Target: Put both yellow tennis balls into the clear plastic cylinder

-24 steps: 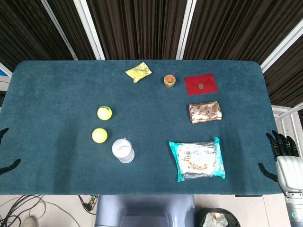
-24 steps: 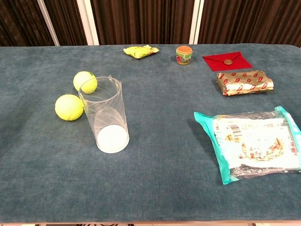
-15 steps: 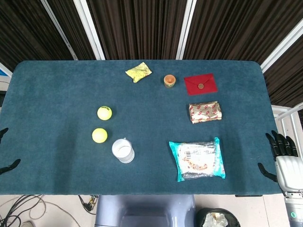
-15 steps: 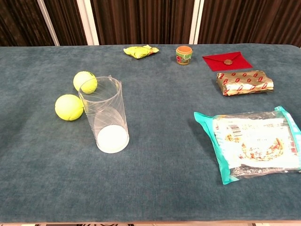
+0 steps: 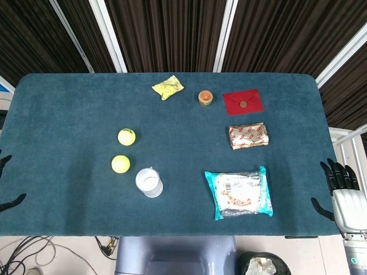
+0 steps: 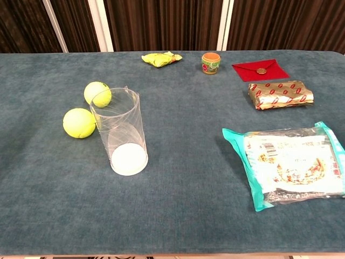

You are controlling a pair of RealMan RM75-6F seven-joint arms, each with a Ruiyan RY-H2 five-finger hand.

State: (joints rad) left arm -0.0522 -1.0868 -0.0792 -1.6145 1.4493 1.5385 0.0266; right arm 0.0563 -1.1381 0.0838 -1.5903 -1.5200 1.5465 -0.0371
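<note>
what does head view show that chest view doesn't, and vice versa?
Head only: right hand off the table's right edge, left hand fingertips at the left edge, both holding nothing.
Chest only: cylinder side-on, upright and empty.
Both: two tennis balls on the cloth beside the cylinder, plus the snack bag and red envelope.

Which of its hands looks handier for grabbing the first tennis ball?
Probably the left hand: both tennis balls and the clear cylinder lie left of centre. The right hand waits open off the far right edge.
</note>
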